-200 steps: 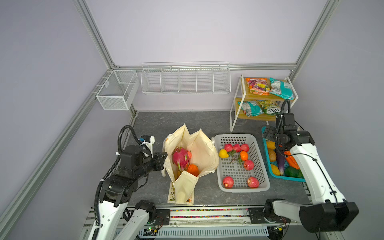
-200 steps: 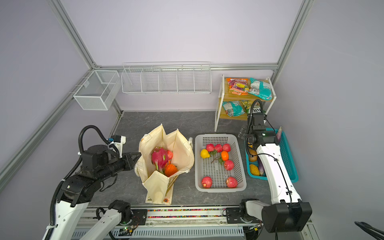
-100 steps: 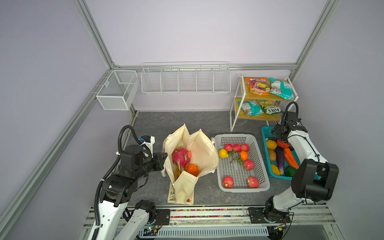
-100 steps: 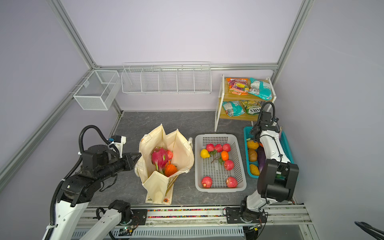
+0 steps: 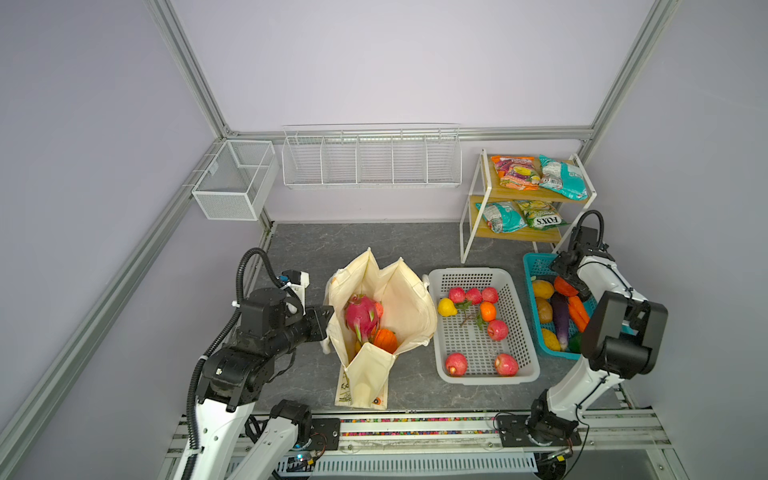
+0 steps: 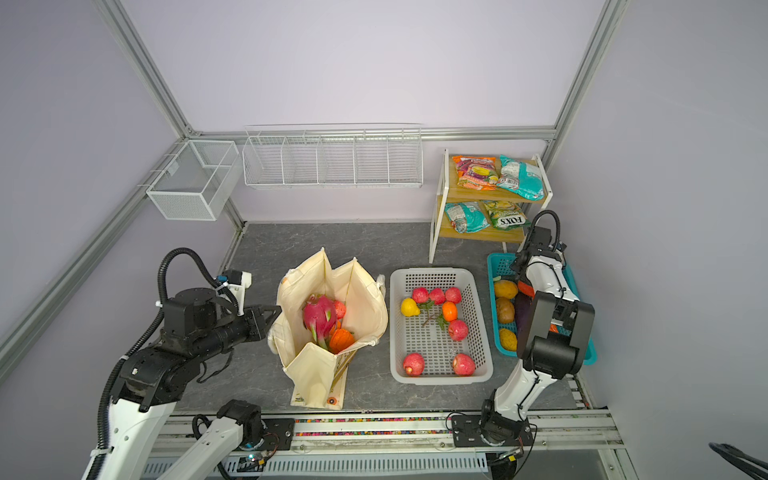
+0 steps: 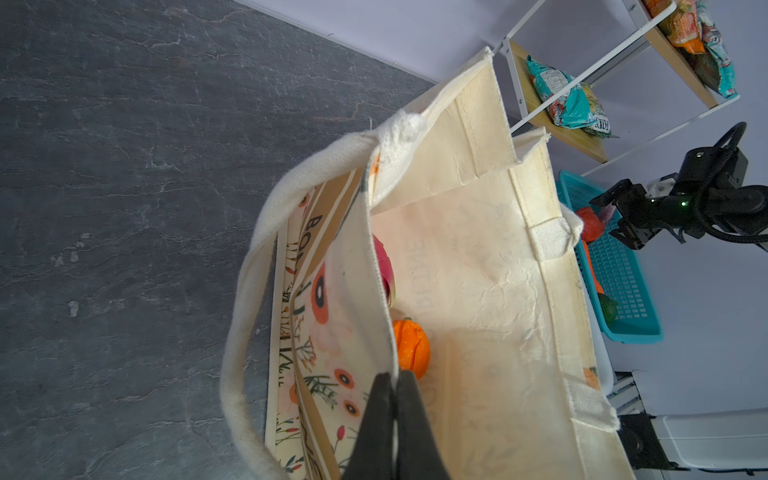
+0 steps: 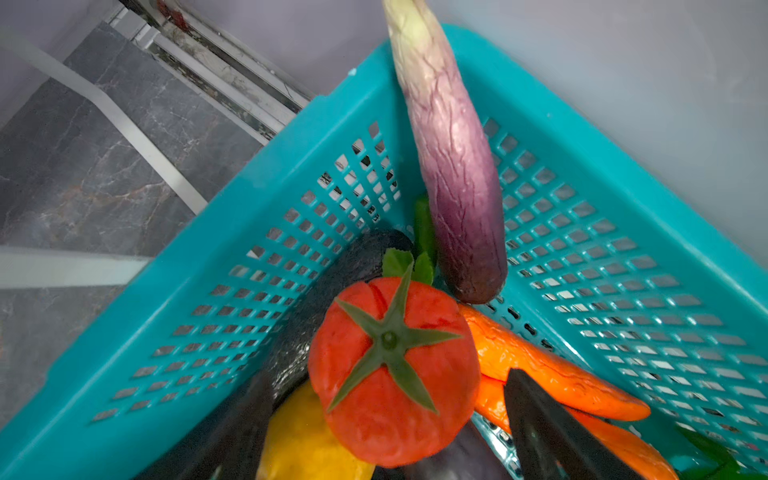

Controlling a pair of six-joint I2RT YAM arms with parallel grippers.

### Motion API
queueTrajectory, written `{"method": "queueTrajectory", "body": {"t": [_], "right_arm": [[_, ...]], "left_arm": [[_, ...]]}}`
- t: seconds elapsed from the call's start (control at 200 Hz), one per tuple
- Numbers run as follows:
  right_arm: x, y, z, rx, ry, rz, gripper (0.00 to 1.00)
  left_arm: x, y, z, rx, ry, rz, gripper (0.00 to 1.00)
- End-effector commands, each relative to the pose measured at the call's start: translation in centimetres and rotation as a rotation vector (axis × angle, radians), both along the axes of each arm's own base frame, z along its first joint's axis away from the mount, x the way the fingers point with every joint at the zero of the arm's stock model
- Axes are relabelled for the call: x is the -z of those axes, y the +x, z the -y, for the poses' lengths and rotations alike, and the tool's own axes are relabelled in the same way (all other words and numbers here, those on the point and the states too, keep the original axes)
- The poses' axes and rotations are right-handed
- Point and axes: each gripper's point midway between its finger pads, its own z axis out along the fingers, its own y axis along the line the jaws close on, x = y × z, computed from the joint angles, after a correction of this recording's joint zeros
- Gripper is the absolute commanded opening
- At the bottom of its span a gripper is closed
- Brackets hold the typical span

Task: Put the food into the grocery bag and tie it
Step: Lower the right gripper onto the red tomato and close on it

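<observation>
Grocery bag [image 5: 409, 303] stands open mid-surface [image 5: 374, 245], btwn the two arms, mouth up. Inside: pink dragon fruit [image 5: 359, 313], orange fruit [image 5: 385, 338] touching it, and a bit of red fruit [image 5: 378, 309] just behind.

L claw [image 7: 398, 376] is clenched on the bag's near rim, fabric pinched btwn both fingers. One strap handle [image 7: 243, 291] loops loose outside the bag.

R claw [image 5: 572, 281] is down in the teal basket [image 5: 536, 261] at far R of the surface, spread wide, nothing gripped. Wrist view shows a red tomato [image 8: 390, 370] right below it. One dark finger [image 8: 548, 424] sits just beside the tomato, over the carrots [image 8: 540, 361]. Also in there: pale purple eggplant [image 8: 453, 174] leaning on the basket wall, and yellow fruit [image 8: 303, 440] under the tomato.

White basket [image 5: 486, 377] sits btwn bag & teal basket, w/ red apples [image 5: 457, 295], a small orange [image 5: 487, 311] and a yellow pear-shaped fruit [image 5: 445, 307]. Snack packets [image 5: 515, 172] lie on both shelves of the rack [image 5: 519, 236] at back R.
</observation>
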Motion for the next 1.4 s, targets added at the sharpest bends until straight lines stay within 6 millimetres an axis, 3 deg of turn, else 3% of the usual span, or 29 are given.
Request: {"method": "queueTrajectory", "body": {"t": [0.0, 0.68, 1.04, 1.245, 1.395], "right_arm": [[0.4, 0.8, 0.5, 0.025, 0.024, 0.026, 0.89], [4.1, 1.7, 0.0, 0.030, 0.115, -0.023, 0.90], [4.0, 1.6, -0.7, 0.044, 0.162, -0.017, 0.89], [4.0, 1.4, -0.8, 0.047, 0.175, -0.010, 1.00], [3.7, 1.4, -0.9, 0.045, 0.189, 0.009, 0.84]], "left_arm": [[-0.7, -0.1, 0.0, 0.007, 0.005, 0.016, 0.00], [-0.7, 0.2, 0.1, 0.007, 0.005, 0.018, 0.00], [-0.8, 0.2, 0.0, 0.006, 0.007, 0.022, 0.00], [-0.9, 0.2, 0.0, 0.006, 0.007, 0.023, 0.00], [-1.1, 0.3, 0.0, 0.007, 0.008, 0.027, 0.00]]}}
